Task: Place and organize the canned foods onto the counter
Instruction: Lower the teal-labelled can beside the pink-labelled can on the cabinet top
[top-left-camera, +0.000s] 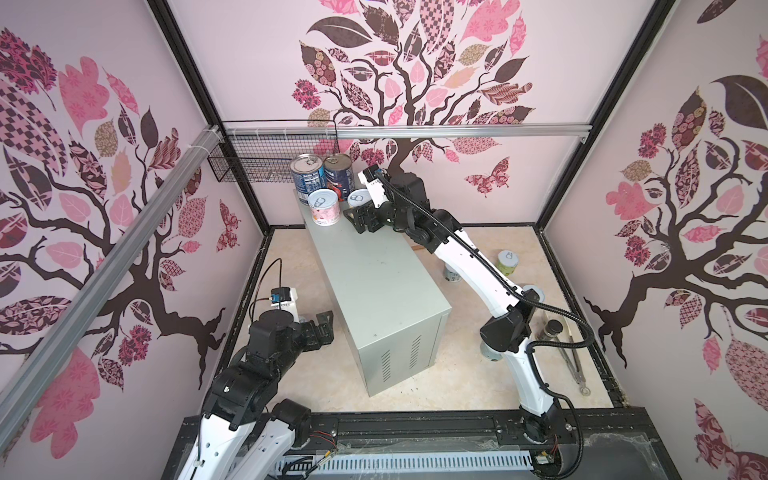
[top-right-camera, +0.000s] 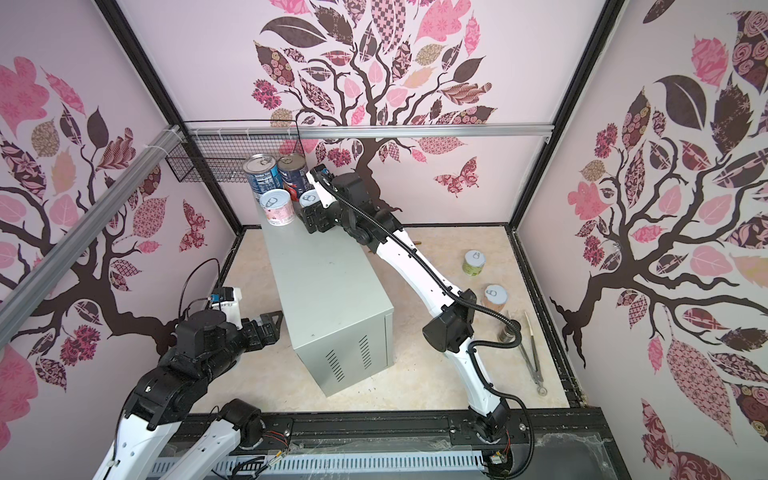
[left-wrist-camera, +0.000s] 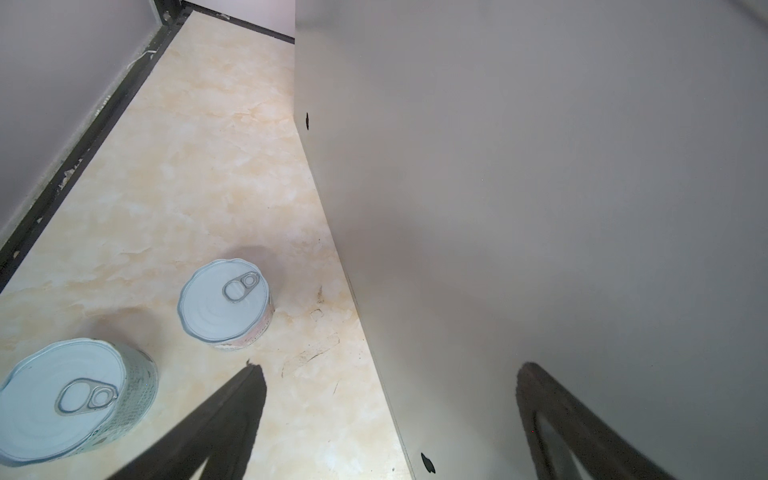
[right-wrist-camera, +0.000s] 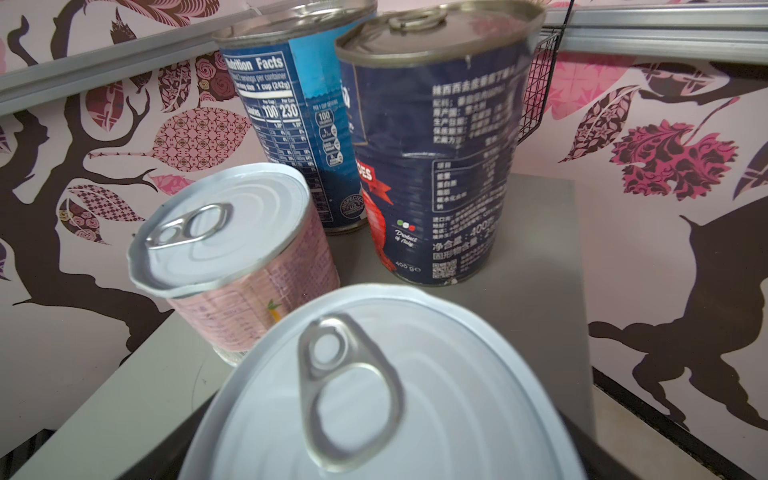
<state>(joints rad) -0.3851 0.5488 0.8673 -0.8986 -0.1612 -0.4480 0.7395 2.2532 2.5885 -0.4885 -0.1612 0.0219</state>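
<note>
At the far end of the desk (top-left-camera: 374, 274) stand a blue tall can (top-left-camera: 306, 174), a dark tall can (top-left-camera: 338, 172) and a pink short can (top-left-camera: 324, 208). A white-lidded short can (top-left-camera: 357, 197) sits within the right tool (top-left-camera: 359, 210); whether it is gripped cannot be told. The left tool (top-left-camera: 323, 324), spread wide and empty, hangs beside the desk, near a floor can (left-wrist-camera: 226, 303).
</note>
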